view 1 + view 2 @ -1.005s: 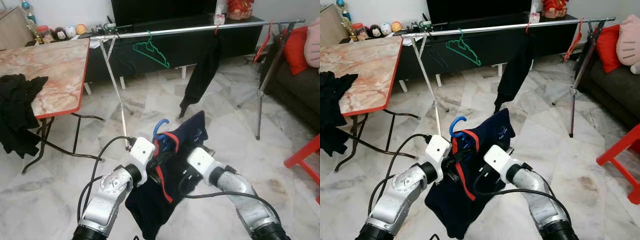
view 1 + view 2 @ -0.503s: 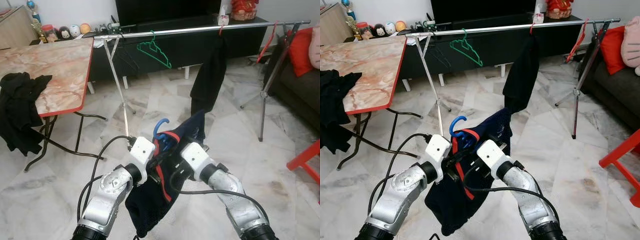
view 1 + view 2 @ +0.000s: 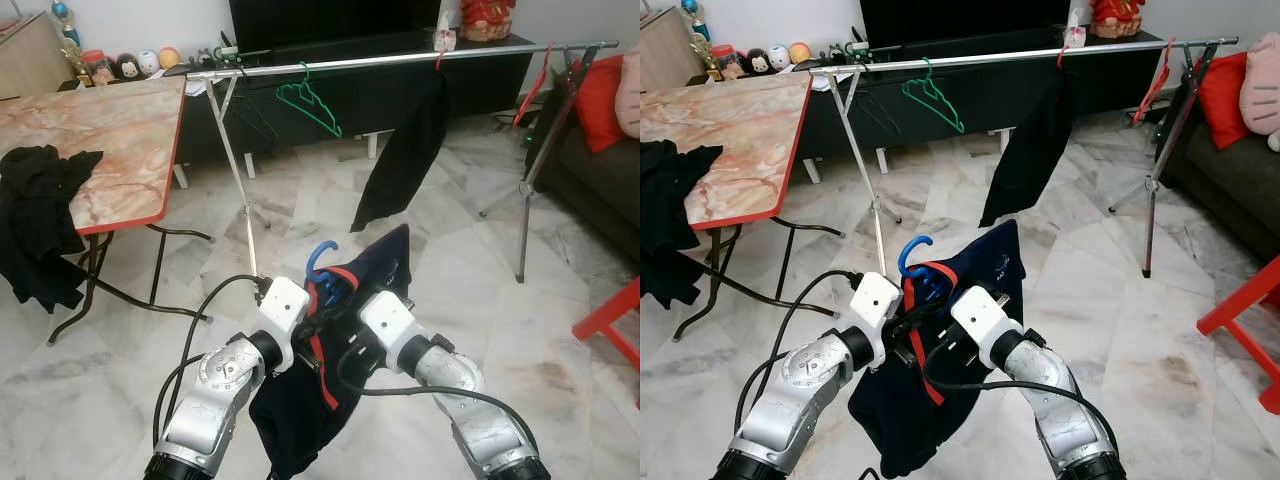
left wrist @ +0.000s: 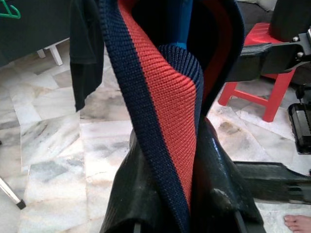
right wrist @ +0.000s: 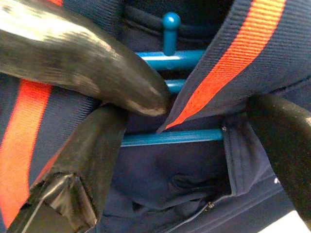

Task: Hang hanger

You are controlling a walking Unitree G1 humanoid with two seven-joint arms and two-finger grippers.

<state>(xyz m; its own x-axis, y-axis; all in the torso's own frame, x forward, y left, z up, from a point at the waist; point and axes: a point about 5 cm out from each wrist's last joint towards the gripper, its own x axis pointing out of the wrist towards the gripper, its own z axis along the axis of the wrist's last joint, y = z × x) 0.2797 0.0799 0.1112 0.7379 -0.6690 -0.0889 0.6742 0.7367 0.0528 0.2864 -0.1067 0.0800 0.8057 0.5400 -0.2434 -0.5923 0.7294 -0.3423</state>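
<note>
At lower centre, the left end effector (image 3: 300, 335) stays clamped on the navy garment (image 3: 350, 300) with its blue hanger (image 3: 322, 262); the right end effector (image 3: 345, 340), jaws apart, has closed in, steadying it before lifting to the rail (image 3: 400, 60).

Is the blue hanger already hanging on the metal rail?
No, the blue hanger is low between both grippers, far below the metal rail.
</note>
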